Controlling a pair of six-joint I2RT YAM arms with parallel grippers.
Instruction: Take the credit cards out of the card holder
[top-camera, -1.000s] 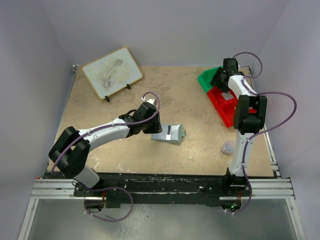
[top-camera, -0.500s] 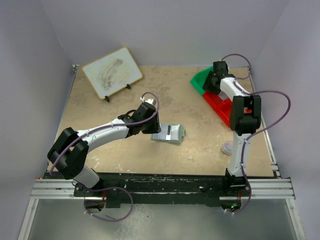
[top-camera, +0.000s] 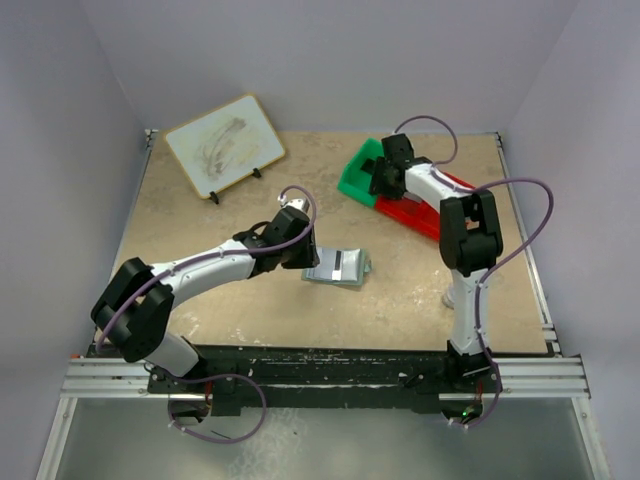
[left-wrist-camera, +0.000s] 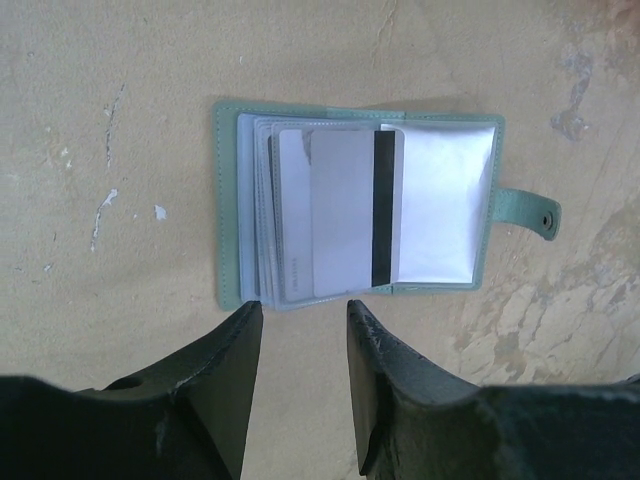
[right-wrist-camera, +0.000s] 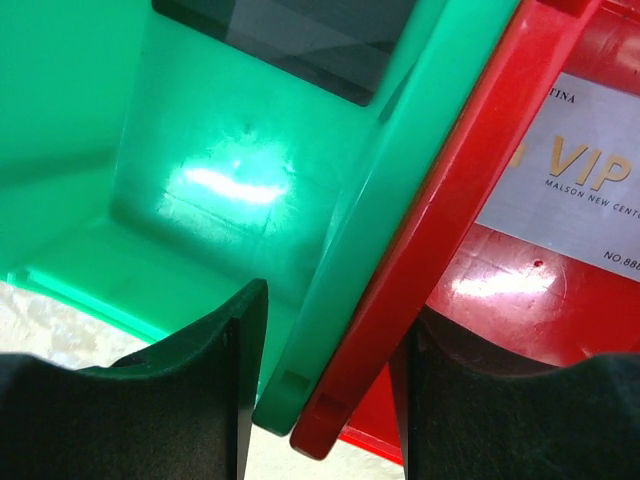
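Observation:
The card holder (top-camera: 338, 266) lies open on the tan table, grey-green edge round pale sleeves (left-wrist-camera: 355, 205). A silver credit card with a black stripe (left-wrist-camera: 345, 215) lies on top of its stacked sleeves. My left gripper (left-wrist-camera: 300, 310) is open with nothing between its fingers, hovering just beside the holder's near edge (top-camera: 305, 260). My right gripper (right-wrist-camera: 332, 305) is at the back (top-camera: 385, 180), its jaws closed round the adjoining walls of the green bin (right-wrist-camera: 200, 120) and the red bin (right-wrist-camera: 520, 290). A silver VIP card (right-wrist-camera: 570, 190) lies in the red bin, a dark card (right-wrist-camera: 290, 30) in the green one.
The green bin (top-camera: 358, 172) and red bin (top-camera: 415, 212) sit angled at the back, right of centre. A whiteboard on a stand (top-camera: 224, 144) is at the back left. A small pale round object (top-camera: 456, 297) sits by the right arm's lower link.
My right gripper has swung left, dragging and turning both bins with it, and its jaws have narrowed on their walls. The left arm and card holder have not moved.

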